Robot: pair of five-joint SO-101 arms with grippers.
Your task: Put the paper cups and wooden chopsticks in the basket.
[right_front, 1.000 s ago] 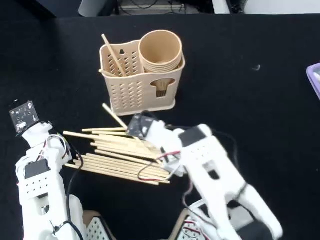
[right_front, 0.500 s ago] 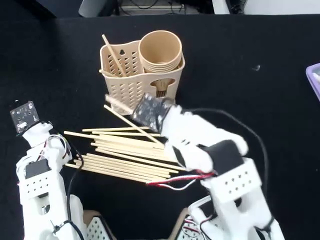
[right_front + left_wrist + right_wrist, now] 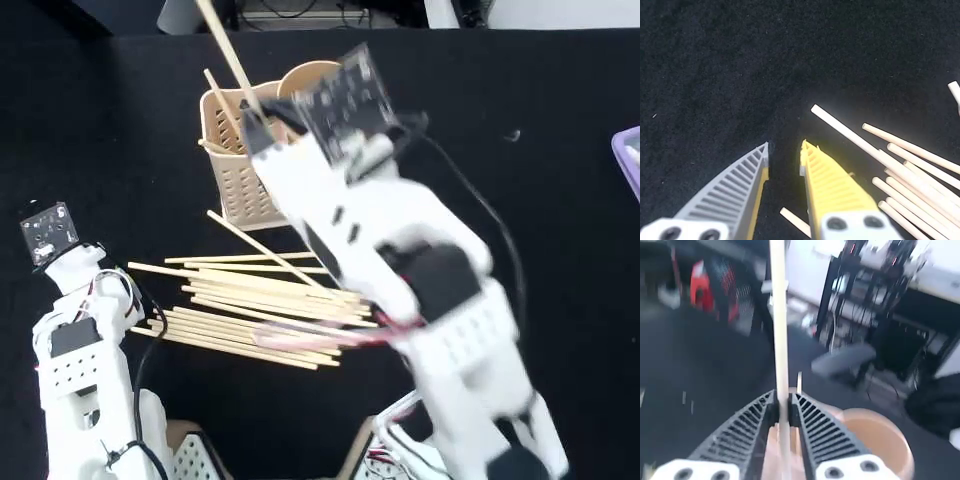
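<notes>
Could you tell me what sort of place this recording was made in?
Probably a robotics lab or workshop: a white left arm and right arm sit at a table draped in black, the right hand gripping a chopstick, and shelves of wired equipment stand behind.

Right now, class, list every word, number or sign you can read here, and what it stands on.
No readable text. The basket, paper cups, chopsticks and black cloth carry no print; markings on the left arm's small board are too small to read.

surface: black table [image 3: 580,250] | on it: basket [image 3: 235,190], loose chopsticks [image 3: 240,320], purple object [image 3: 630,160] at edge
</notes>
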